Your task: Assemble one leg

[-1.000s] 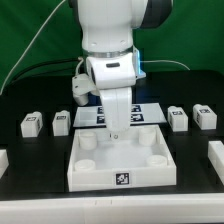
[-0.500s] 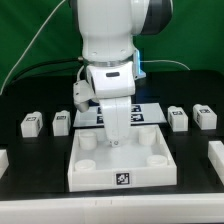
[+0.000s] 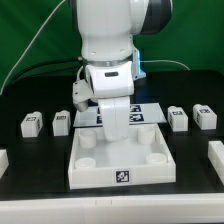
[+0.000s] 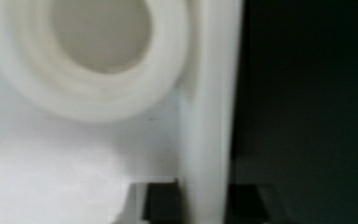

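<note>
Gripper (image 3: 114, 134) low over tray (image 3: 95, 180), toward its 12 o'clock edge in exterior view. Fingers nearly closed, but whether still closing cannot tell. Four legs on black table (image 3: 190, 165), all apart from gripper: first leg (image 3: 31, 124) and second leg (image 3: 61, 122) at tray's 10 o'clock, third leg (image 3: 178, 117) and fourth leg (image 3: 205, 117) at 2 o'clock. Wrist view blurred — round socket (image 4: 96, 45) beside tray rim (image 4: 208, 120).

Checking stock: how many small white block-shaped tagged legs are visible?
4: two small white tagged leg blocks on the exterior view's left, two on its right; the arm could hide more.
</note>
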`<state>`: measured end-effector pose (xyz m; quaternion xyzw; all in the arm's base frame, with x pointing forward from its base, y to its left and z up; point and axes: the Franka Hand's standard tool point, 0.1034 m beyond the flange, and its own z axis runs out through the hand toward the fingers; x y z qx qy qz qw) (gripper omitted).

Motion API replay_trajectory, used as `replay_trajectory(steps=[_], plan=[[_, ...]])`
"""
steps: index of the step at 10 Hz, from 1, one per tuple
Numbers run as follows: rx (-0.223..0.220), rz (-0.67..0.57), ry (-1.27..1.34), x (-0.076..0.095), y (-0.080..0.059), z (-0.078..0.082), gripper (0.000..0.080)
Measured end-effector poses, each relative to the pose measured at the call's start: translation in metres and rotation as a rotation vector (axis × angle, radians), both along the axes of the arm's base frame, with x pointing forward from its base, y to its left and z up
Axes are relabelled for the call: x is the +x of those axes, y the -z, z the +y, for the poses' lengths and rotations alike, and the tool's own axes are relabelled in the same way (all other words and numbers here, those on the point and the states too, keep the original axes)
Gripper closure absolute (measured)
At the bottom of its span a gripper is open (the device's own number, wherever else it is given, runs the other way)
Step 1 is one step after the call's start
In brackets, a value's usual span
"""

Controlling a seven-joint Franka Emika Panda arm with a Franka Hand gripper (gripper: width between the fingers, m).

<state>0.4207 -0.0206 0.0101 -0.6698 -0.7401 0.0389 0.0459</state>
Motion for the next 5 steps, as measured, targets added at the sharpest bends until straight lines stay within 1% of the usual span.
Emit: replay_trajectory(steps=[5], plan=[[0.001,-0.012,0.001,0.0026,-0.0008,-0.0001,0.0728]])
